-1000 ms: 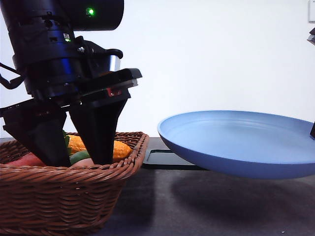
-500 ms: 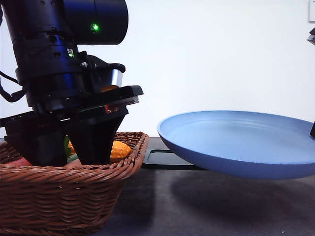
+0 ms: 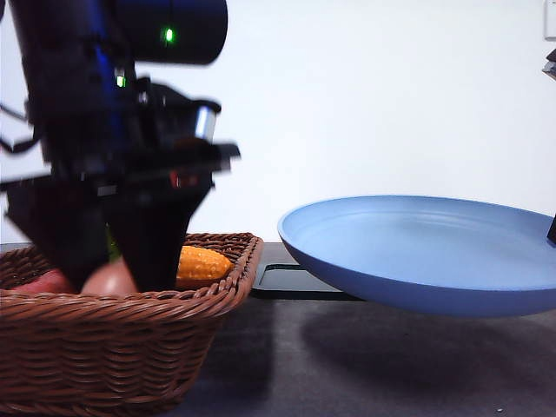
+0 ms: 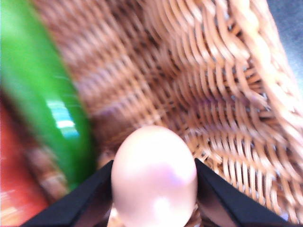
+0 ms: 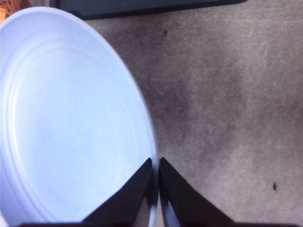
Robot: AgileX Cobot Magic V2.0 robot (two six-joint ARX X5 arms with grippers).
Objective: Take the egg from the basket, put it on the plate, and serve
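Note:
The pinkish egg (image 4: 154, 177) sits between the two black fingers (image 4: 90, 201) of my left gripper (image 4: 154, 163), which is shut on it. In the front view this gripper (image 3: 113, 276) reaches down into the brown wicker basket (image 3: 130, 347), and the egg (image 3: 109, 280) shows just above the rim. The arm there is blurred. My right gripper (image 5: 155, 189) is shut on the rim of the blue plate (image 5: 71, 118). It holds the plate (image 3: 417, 252) level above the table, to the right of the basket.
In the basket lie a yellow corn cob (image 3: 204, 263), a green vegetable (image 4: 42, 109) and something red (image 3: 43, 282). A flat black tray (image 3: 295, 282) lies behind, between basket and plate. Dark table (image 5: 227, 118) stretches under the plate.
The left arm sank deeper into the basket, then began to rise. Its fingers have drawn together, and the egg now shows between them. The plate and the right arm have stayed still.

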